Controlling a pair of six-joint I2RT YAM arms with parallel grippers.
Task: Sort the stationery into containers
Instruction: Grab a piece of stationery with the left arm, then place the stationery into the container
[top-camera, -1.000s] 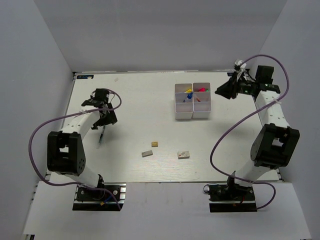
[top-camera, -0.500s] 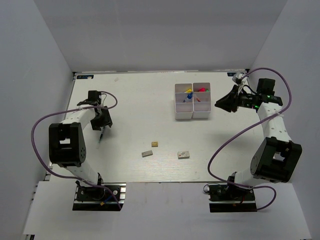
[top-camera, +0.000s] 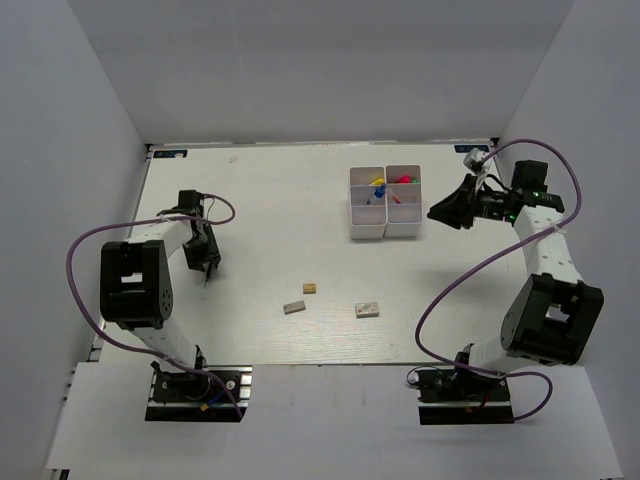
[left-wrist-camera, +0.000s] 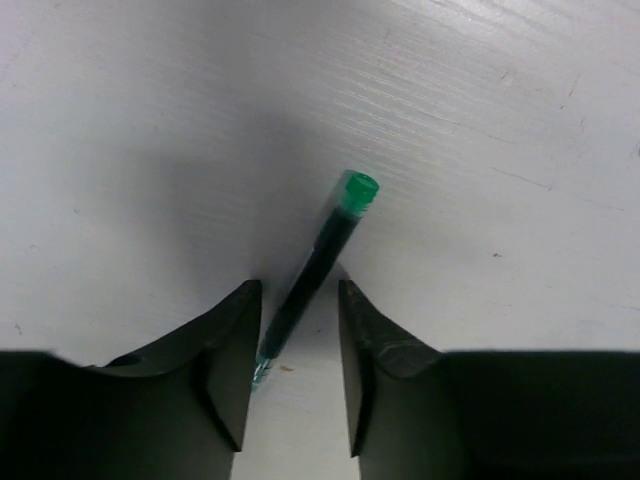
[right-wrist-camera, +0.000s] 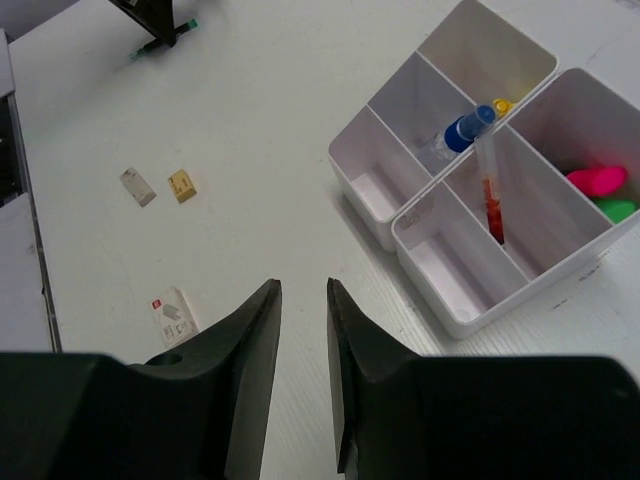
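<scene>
A green-black highlighter (left-wrist-camera: 322, 248) lies flat on the table, running slantwise between the fingers of my left gripper (left-wrist-camera: 300, 288). Its tip touches the left finger and a gap shows by the right finger; the jaws stand open, low over the table at the left (top-camera: 205, 262). My right gripper (right-wrist-camera: 303, 285) hovers open and empty just right of the white tray (top-camera: 351, 208). In the tray (right-wrist-camera: 450, 320) are a blue-capped bottle (right-wrist-camera: 462, 130), a thin red pen (right-wrist-camera: 491, 195) and pink and green pieces (right-wrist-camera: 598, 182). Tan (top-camera: 311, 287), grey (top-camera: 294, 307) and white (top-camera: 367, 309) erasers lie loose mid-table.
White walls close in the table on the left, back and right. Purple cables loop beside both arms. Both arm bases sit at the near edge. The tray's two near compartments (right-wrist-camera: 372, 190) hold nothing.
My left gripper has come down round the highlighter and its jaws have narrowed a lot. The right gripper has shifted toward the near edge beside the tray.
</scene>
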